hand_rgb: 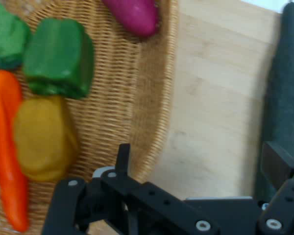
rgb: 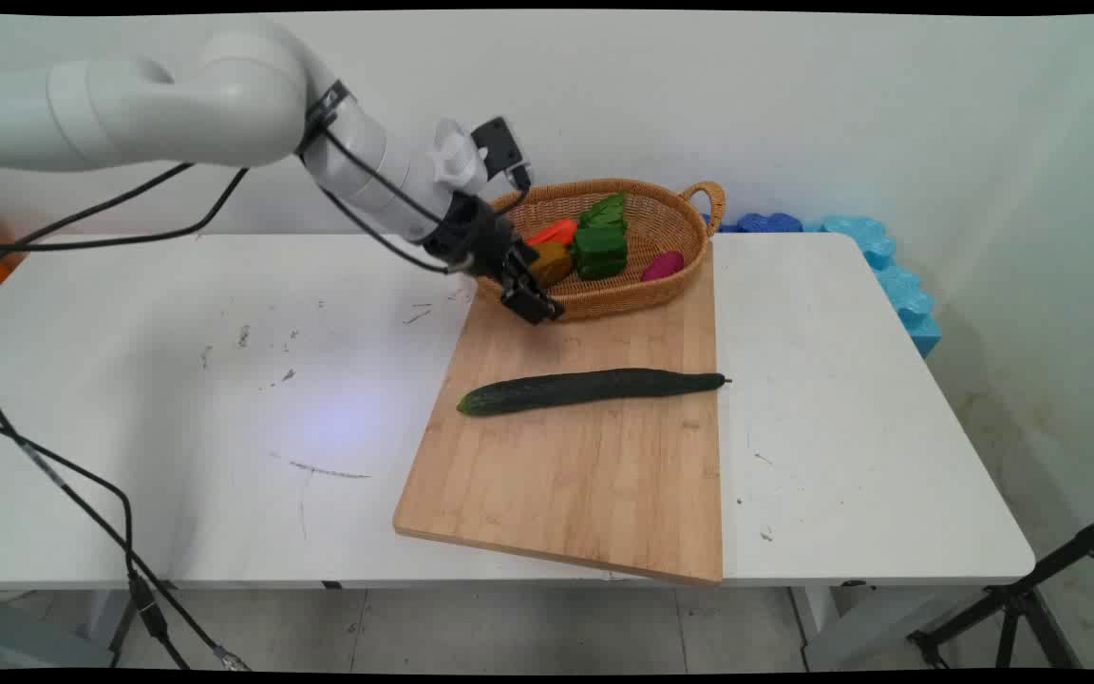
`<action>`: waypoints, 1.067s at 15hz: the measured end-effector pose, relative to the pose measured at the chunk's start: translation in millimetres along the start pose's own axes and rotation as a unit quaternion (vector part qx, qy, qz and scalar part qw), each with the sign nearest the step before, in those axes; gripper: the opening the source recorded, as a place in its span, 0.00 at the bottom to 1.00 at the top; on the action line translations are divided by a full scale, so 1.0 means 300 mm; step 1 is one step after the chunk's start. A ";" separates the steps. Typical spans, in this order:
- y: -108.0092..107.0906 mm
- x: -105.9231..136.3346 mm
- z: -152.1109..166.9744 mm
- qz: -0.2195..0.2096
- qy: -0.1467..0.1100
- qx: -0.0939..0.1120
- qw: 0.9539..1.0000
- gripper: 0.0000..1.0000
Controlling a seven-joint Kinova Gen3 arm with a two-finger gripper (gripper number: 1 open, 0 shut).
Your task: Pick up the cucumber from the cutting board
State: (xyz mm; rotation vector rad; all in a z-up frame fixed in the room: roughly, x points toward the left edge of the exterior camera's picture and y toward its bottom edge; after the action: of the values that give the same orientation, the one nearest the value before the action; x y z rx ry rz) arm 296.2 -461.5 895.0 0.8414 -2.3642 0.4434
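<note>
1. Hand (rgb: pixel 530 296) hung spread and empty over the wicker basket (rgb: pixel 670 285)'s near rim.
2. Inside the basket lay a yellow pepper (hand_rgb: pixel 44 139), carrot (hand_rgb: pixel 5 147), green pepper (hand_rgb: pixel 59 58) and purple vegetable (hand_rgb: pixel 134 14).
3. Well apart, a cucumber (rgb: pixel 594 389) lay across the cutting board (rgb: pixel 575 475) on the worktop (rgb: pixel 177 380).

Your arm (rgb: pixel 224 104) reaches in from the upper left, bends at the elbow and slopes down toward the right. Black cables hang from it. Your end effector (rgb: pixel 530 296) points down and rightward, held low, its two fingers (hand_rgb: pixel 122 157) spread wide apart, nothing between them.
</note>
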 end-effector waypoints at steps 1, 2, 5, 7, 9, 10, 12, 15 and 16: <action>0.020 -0.016 -0.001 -0.006 0.002 -0.005 1.000 1.00; 0.037 -0.030 -0.001 -0.010 0.003 -0.009 1.000 1.00; 0.072 -0.066 0.006 -0.011 0.003 -0.018 1.000 1.00; 0.093 -0.092 0.016 -0.008 0.002 -0.023 1.000 1.00; 0.116 -0.126 0.033 -0.002 -0.001 -0.027 1.000 1.00; 0.125 -0.142 0.043 0.001 -0.002 -0.027 1.000 1.00; 0.136 -0.162 0.059 0.005 -0.004 -0.027 1.000 1.00; 0.152 -0.194 0.090 0.014 -0.008 -0.027 1.000 1.00; 0.155 -0.201 0.099 0.017 -0.009 -0.027 0.999 1.00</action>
State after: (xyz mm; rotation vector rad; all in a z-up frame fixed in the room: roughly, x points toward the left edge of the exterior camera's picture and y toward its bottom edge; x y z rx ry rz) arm 291.2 -413.1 829.2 0.7856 -2.3997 0.3862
